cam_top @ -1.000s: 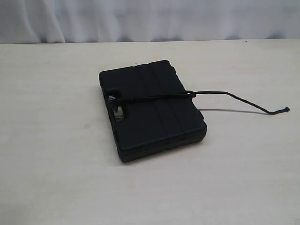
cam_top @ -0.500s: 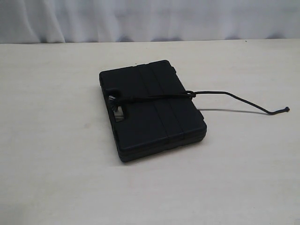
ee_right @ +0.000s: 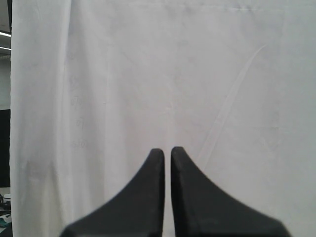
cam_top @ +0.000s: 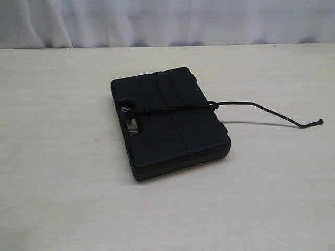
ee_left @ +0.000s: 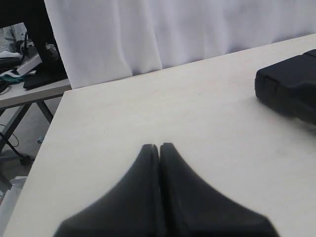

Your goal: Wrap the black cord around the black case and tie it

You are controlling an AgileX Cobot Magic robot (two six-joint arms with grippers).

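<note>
Jaws pressed together (both pairs), while black cord (cam_top: 238,102) and black case (cam_top: 162,137) lie unmoved.

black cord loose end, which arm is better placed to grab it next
Probably right: the black cord trails off the black case toward the right arm's side. The right gripper, shut, faces only the curtain; the left gripper, also shut, would reach across the case.

The black case (cam_top: 170,123), flat, matte and ribbed across its lid, lies near the middle of the frame. The black cord (cam_top: 261,109) runs from the handle slot at its left edge across the lid, then trails right to a knotted tip at mid-right.
</note>
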